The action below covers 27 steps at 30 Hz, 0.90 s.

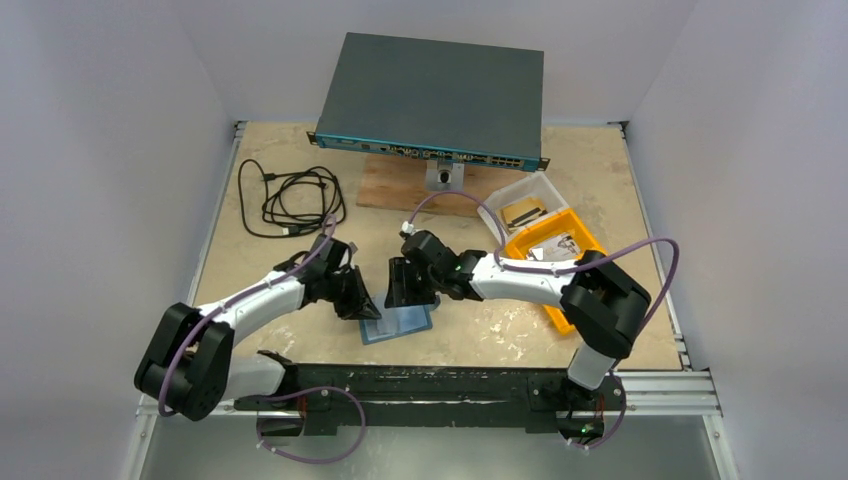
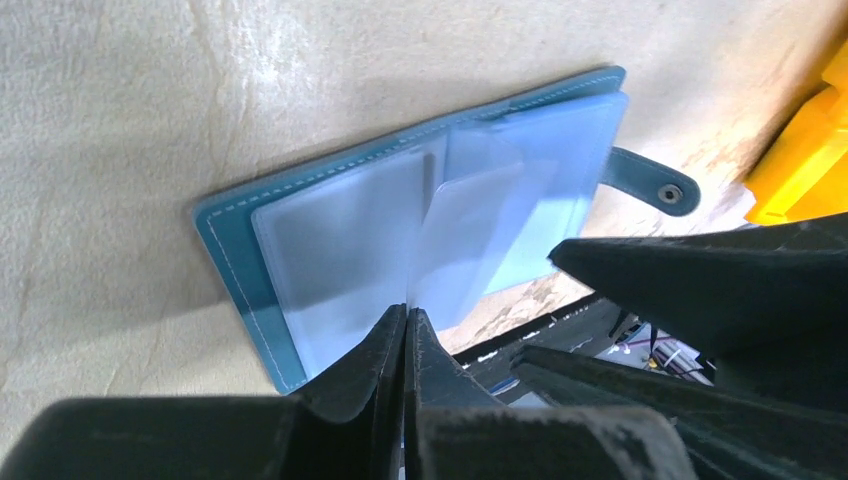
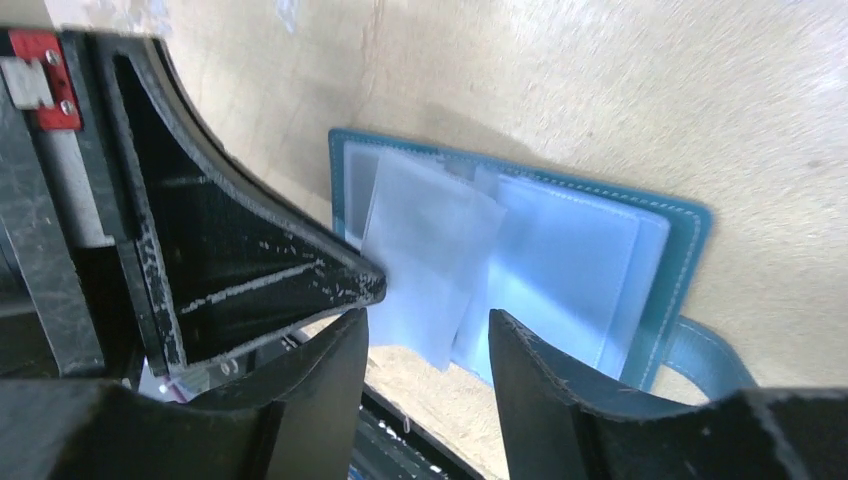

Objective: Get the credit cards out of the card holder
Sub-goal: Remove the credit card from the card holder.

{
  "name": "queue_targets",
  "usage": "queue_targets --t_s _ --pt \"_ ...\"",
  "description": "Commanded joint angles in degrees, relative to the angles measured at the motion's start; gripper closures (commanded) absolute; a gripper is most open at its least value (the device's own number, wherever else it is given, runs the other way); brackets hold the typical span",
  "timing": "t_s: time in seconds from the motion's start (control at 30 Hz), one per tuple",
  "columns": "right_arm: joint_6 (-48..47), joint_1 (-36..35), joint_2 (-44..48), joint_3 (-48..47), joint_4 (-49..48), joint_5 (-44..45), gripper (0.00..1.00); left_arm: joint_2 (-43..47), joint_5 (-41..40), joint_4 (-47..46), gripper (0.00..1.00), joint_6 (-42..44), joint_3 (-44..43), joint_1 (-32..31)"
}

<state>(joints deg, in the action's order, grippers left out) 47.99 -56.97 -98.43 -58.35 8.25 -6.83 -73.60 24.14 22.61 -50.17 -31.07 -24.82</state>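
The card holder (image 2: 240,250) lies open and flat on the table (image 2: 120,120), pockets up, between my two tools and close to the table's near edge. One pale plastic pocket page (image 2: 470,240) juts from the middle fold, tilted, with its lower edge past the holder's rim.

My left tool (image 2: 405,325) is pinched fully together right at that edge, and I judge it has the page by a corner. My right tool (image 3: 425,320) stands with its jaws apart and nothing between them, just beside the same page.

To do this well, I would draw a card out along the pocket's line, low and slow. The right tool could press on the blue cover so the holder does not drag along.

I cannot be sure the pale sheet has a card in it. The frosted plastic hides whatever else the other pockets hold.
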Motion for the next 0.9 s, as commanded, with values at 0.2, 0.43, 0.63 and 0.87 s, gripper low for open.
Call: queue_targets --t_s 0.2,0.43,0.63,0.87 --pt "-1.05 0.91 6.35 -3.3 8.77 9.57 0.51 3.11 2.02 -1.37 0.9 1.28 -4.09 -2.53" --pt "-0.39 2.63 12.93 0.27 11.39 13.08 0.51 -2.85 2.44 -4.71 0.73 -0.49 -9.4 -7.16" --pt "0.89 3.34 18.09 3.86 13.07 15.82 0.52 -9.97 2.55 -6.43 0.66 -1.12 -14.16 -9.7" --pt "1.47 3.36 19.77 5.47 13.37 15.23 0.52 -18.18 2.1 -7.75 0.66 -0.79 -15.57 -10.39"
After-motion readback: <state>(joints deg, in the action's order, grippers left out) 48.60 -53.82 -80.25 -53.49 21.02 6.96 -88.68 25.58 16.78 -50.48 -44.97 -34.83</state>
